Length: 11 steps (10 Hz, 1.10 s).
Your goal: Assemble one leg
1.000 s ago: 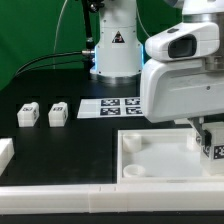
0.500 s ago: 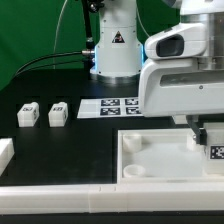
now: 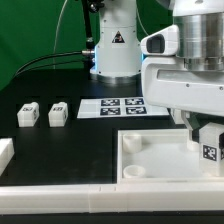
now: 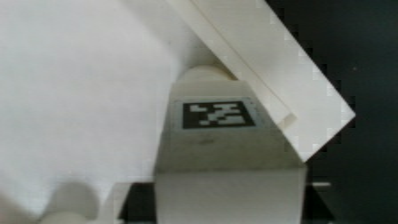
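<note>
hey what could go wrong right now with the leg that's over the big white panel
The leg sits at the end effector, close over the panel; in the wrist view its tagged face is tight against the panel's edge, so it could catch or jam. The bulky wrist hides the contact point, so misalignment may go unnoticed.

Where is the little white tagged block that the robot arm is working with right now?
In the exterior view, the leg is at the right edge, in the gripper, over the large white panel's right side; two similar legs sit far left.

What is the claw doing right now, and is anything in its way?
Claw shut on a leg, over the white panel. Two spare legs sit apart. Nothing blocking.
</note>
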### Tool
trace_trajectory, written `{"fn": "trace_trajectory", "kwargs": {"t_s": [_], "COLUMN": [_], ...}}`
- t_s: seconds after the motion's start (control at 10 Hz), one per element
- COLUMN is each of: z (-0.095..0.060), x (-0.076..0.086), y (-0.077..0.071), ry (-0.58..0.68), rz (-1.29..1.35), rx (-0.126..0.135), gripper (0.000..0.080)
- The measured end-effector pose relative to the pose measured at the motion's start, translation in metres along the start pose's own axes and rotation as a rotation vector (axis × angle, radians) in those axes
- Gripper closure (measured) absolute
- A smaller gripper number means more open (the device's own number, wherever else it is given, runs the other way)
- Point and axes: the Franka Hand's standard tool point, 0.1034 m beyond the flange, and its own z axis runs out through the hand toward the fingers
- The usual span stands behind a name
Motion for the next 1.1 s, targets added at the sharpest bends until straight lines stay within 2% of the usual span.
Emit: {"fn": "trace_trajectory", "kwargs": {"t_s": [0.5,0.8,0.9,1.0,1.1], "z": [0.0001,0.0003,0.0011,0.0015,0.0017], "x": [-0.0001,-0.0018,-0.0023,-0.0026,-0.0027], "y": [0.003,0.0031,0.0029,0.003,0.0031], "ry": [-0.015,-0.027,-0.027,-0.027,-0.027], "rz": [0.558,0.738,0.737,0.728,0.699], "rx": [0.007,0.007,0.007,0.006,0.006], "gripper": [0.0506,0.0506,0.0394,0.0394,0.026]}}
